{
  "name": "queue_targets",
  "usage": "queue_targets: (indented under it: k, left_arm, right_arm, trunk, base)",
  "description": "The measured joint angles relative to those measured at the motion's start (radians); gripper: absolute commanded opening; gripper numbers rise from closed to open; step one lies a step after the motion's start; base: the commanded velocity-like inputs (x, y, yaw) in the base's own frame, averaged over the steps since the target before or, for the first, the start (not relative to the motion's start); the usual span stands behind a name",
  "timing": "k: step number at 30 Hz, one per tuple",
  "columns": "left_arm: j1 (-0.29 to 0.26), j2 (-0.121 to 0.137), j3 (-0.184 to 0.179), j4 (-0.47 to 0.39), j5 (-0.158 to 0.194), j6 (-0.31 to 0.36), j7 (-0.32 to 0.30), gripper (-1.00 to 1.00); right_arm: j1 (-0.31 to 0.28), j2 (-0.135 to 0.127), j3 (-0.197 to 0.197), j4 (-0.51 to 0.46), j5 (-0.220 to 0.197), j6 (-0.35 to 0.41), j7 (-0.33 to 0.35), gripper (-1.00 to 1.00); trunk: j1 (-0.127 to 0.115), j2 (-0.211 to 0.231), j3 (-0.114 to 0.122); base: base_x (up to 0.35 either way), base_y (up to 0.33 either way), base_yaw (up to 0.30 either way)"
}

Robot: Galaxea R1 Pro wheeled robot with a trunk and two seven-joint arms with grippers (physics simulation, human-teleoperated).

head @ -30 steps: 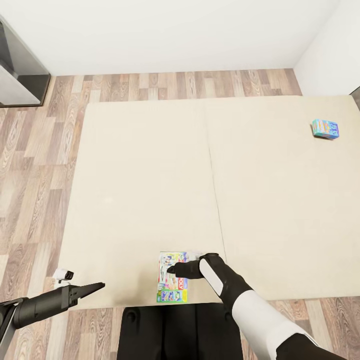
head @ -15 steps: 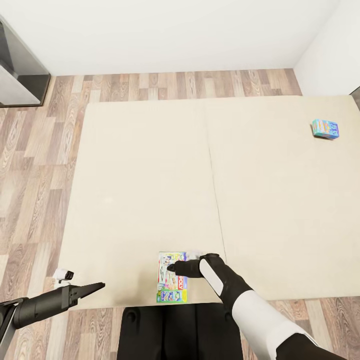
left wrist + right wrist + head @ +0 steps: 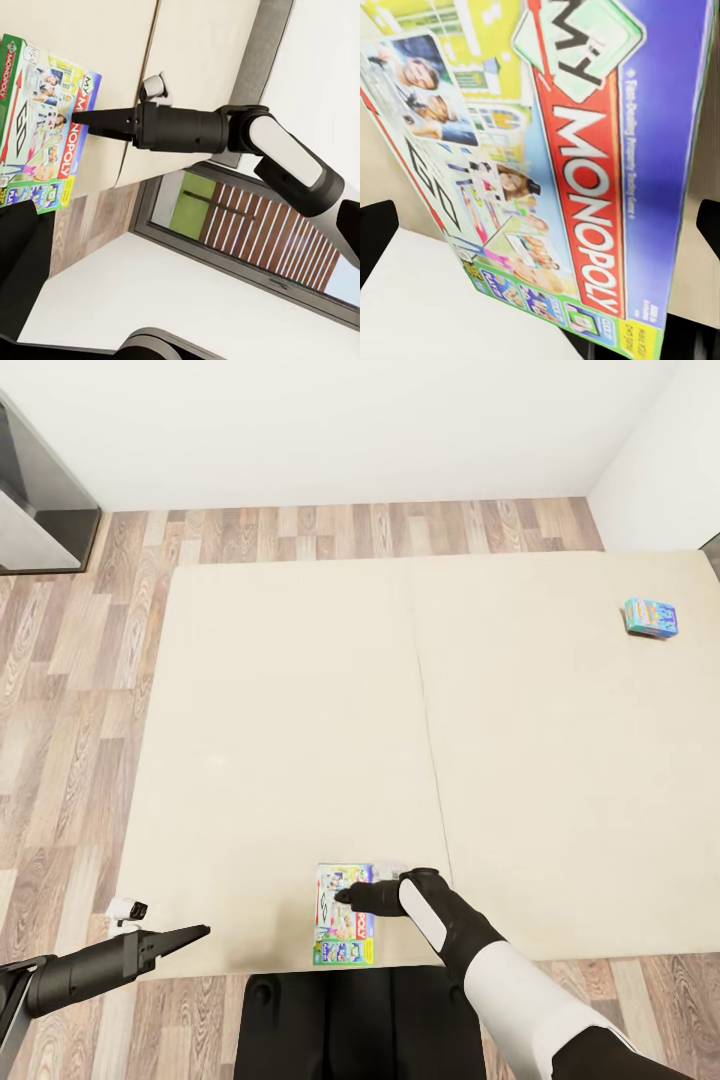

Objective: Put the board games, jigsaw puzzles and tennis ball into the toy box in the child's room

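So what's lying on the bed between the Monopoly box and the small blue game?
Nothing: in the head view, bare beige mattress, crossed by its centre seam, separates the Monopoly box from the blue game.

- Right arm [image 3: 520, 990], white forearm and black wrist, reaches forward and inward from the lower right of the head view.
- Right tool [image 3: 345, 897] sits low, tips pointing left; whether it is parted or closed cannot be told.
- Left arm [image 3: 75, 975] stretches out at the lower left.
- Left tool [image 3: 198, 932] is open.
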Motion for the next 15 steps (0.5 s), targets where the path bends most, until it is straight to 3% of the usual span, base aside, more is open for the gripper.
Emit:
queue_targets:
  k: [15]
  left_arm:
    - [0.000,0.001,0.000,0.000,-0.001,-0.001,0.000,1.00]
  right_arm:
    - [0.000,0.000,0.000,0.014,0.007,0.000,-0.006,1.00]
  trunk:
    - [0.000,0.000,0.000]
  base:
    - [0.000,0.000,0.000]
